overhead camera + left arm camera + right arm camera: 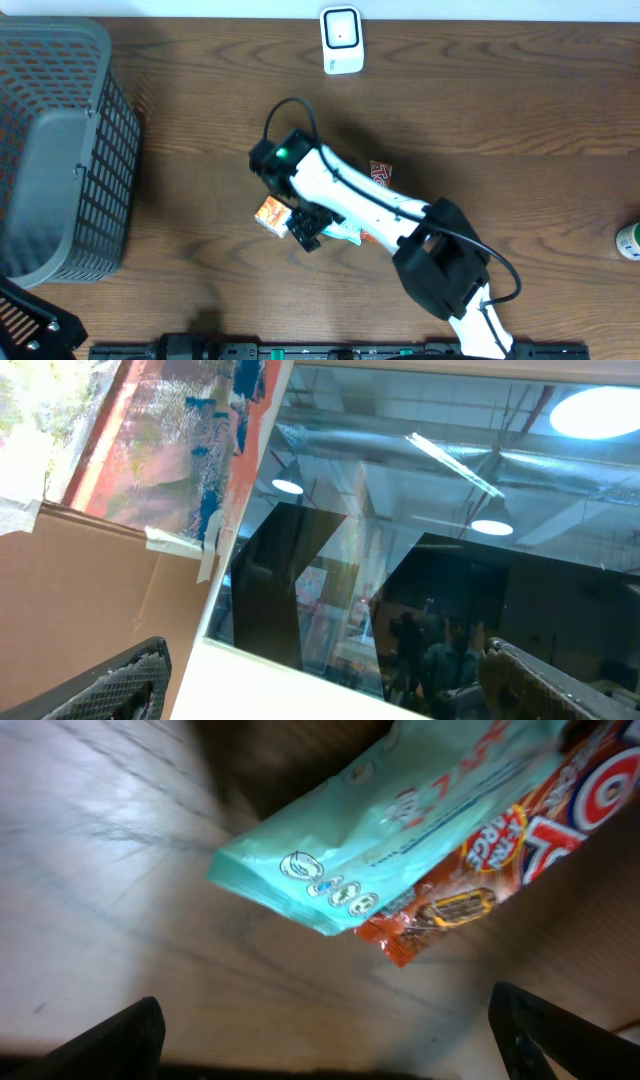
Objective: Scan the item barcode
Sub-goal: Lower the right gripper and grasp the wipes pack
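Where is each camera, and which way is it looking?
Overhead: above the table, looking straight down at the right arm, basket and scanner.
Left wrist: behind the open left fingers, tilted up at a window and ceiling lights.
Right wrist: behind the open right fingers, looking down at the teal packet.
Shared: overhead and right wrist both see the teal packet.
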`<state>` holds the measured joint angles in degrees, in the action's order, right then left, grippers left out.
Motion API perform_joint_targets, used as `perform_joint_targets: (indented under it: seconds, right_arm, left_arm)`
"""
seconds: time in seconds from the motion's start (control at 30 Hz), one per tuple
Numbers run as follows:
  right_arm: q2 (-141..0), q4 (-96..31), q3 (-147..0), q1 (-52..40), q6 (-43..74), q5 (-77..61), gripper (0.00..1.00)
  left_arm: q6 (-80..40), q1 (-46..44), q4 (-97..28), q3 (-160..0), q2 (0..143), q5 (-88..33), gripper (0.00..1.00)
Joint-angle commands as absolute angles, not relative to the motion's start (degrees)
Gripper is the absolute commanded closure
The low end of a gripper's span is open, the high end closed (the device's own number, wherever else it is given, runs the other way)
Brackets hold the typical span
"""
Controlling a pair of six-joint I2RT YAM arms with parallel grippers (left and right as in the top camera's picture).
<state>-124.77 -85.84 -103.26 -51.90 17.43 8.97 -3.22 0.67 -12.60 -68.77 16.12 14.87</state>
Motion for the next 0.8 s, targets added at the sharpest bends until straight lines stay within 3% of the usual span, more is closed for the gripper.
perform_joint_targets:
  seconds: [0.0, 0.6, 0.67, 0.77]
  right_arm:
    - [-124.0, -83.4, -99.9, -53.8, 22.3, 15.1, 0.01]
    - [-124.0, -54.8, -80.8, -54.7, 14.5, 27.6, 0.01]
    - [-124.0, -53.3, -79.5, -54.4, 14.3, 27.6, 0.06]
    - [-124.0, -52.0, -77.5, -53.9, 14.4, 27.6, 0.23]
  left_arm:
    - [-3.7, 0.8, -12.3, -68.5, 15.4, 13.9, 0.02]
    - [-3.8, 0.8, -12.3, -68.5, 15.4, 13.9, 0.02]
    - [-3.7, 0.8, -12.3, -68.5, 15.4, 13.9, 0.02]
    - [-3.8, 0.8, -12.3, -68.5, 15.4, 13.9, 0.02]
